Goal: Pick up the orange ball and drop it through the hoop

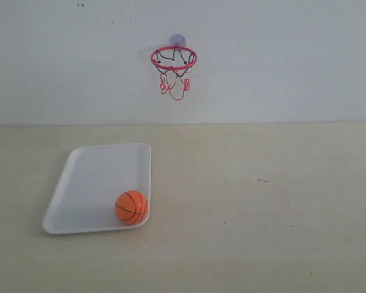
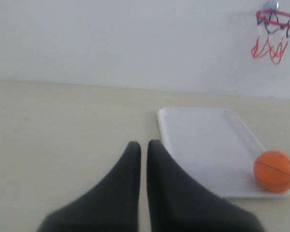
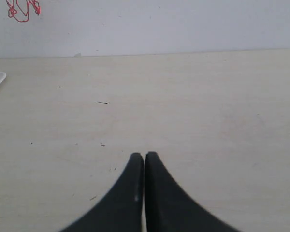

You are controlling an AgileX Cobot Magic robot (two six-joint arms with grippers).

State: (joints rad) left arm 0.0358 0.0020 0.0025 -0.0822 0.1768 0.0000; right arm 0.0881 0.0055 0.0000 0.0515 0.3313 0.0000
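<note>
Two grippers: how are they posed?

Both are held well above the table (image 1: 262,213), pointing toward the wall (image 1: 293,61). The left gripper (image 2: 143,143) has its fingers drawn together with only a thin slit between them and nothing in it. The right gripper (image 3: 144,154) has its fingers pressed flat together, also with nothing between them.

Where is the orange ball (image 1: 132,207)?

It lies in the white tray (image 1: 91,183), in the near right corner as the exterior view shows it, against the rim. The left gripper is beside the tray and apart from the ball.

And the hoop (image 1: 174,58)?

It is stuck to the wall above and behind the tray, well apart from the ball.

What is cut off or hard to make out?

Each wrist view shows only the dark finger ends; the rest runs out of frame. The left wrist view clips the hoop at its edge. The right wrist view catches just a scrap of red net and one corner of the tray. The left fingers are blurred, but the slit between their tips still shows.
</note>
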